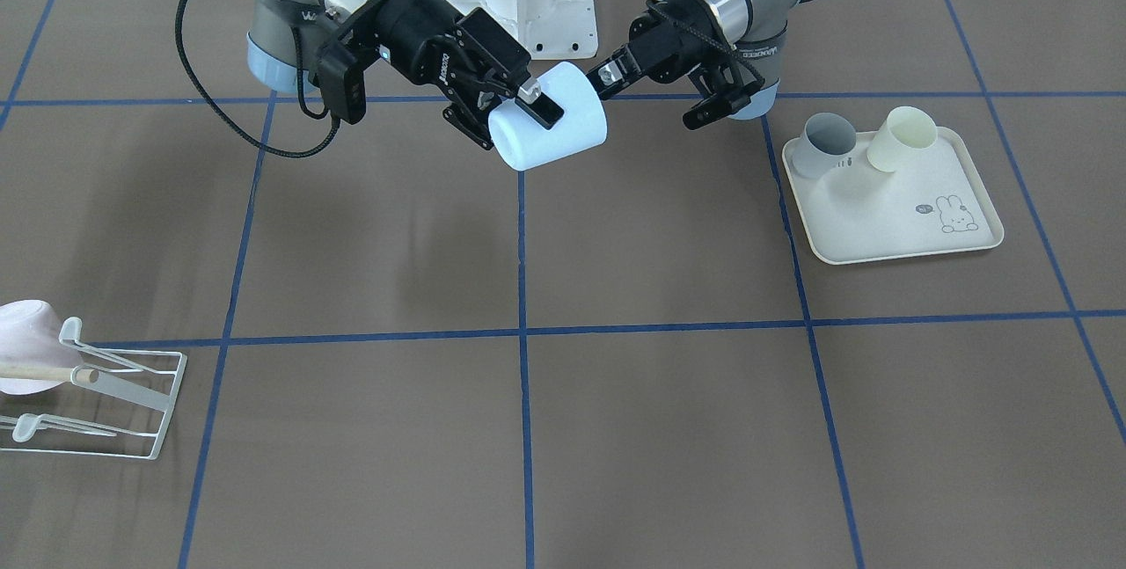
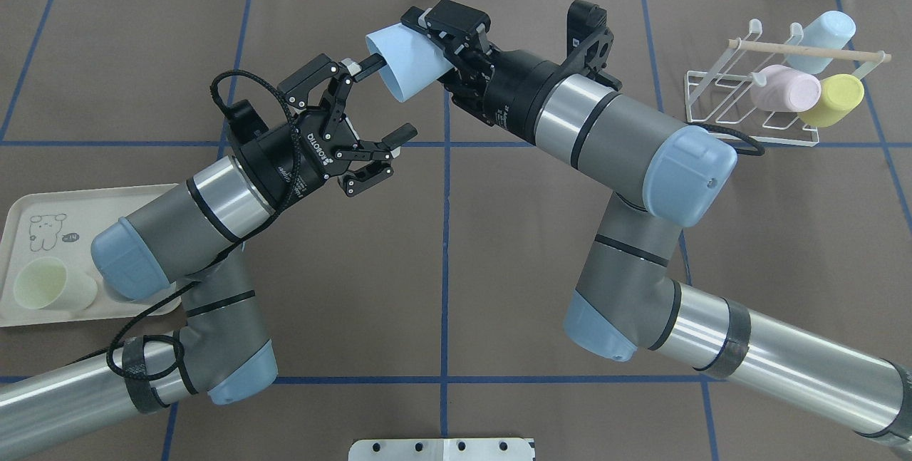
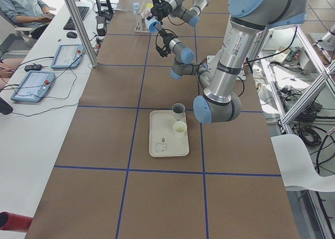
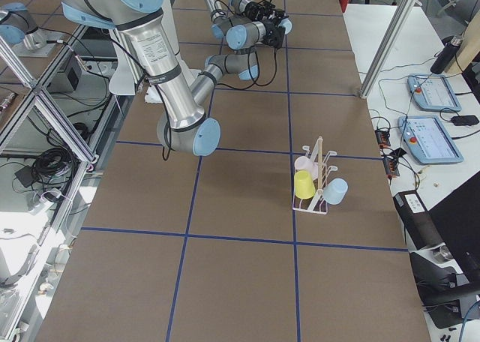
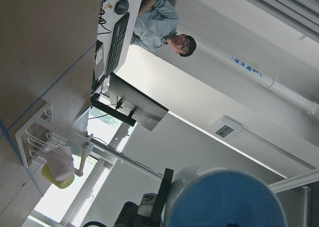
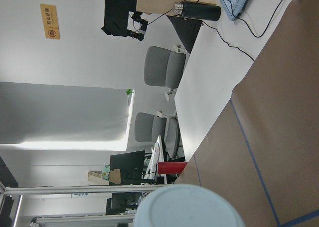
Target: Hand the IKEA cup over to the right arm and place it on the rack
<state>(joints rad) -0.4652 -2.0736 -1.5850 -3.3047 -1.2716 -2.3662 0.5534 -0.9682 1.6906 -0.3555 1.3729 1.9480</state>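
Desk [image 1: 669, 428], covered in brown paper and gridded with blue tape, carries nearest the robot's base, on its left side, a cream rounded tray with a rabbit drawing [image 1: 880, 230]. A grey plastic cup [image 1: 825, 140] and a pale yellow plastic cup [image 1: 903, 138] stand mouth-up, close together, along one edge of it. Above the desk's middle, the black two-finger left gripper [image 2: 390, 97] hangs with its fingers spread wide, holding nothing. One fingertip [image 2: 365, 62] sits just beside the end of a pale blue cylindrical IKEA cup [image 2: 400, 65], though contact cannot be made out. That cup lies on its side in the air, well clear of the desk, clamped between the fingers of the black ROBOTIQ right gripper [image 2: 438, 40] on the silver-grey right arm with pale blue joint caps [image 2: 620, 130]. Farthest out, on the robot's right, the small white wire rack with a light wooden dowel [image 2: 719, 101] holds a second pale blue cup [image 2: 819, 32], a pink cup [image 2: 787, 87] and a yellow cup [image 2: 830, 99] on its prongs, well apart from both grippers.
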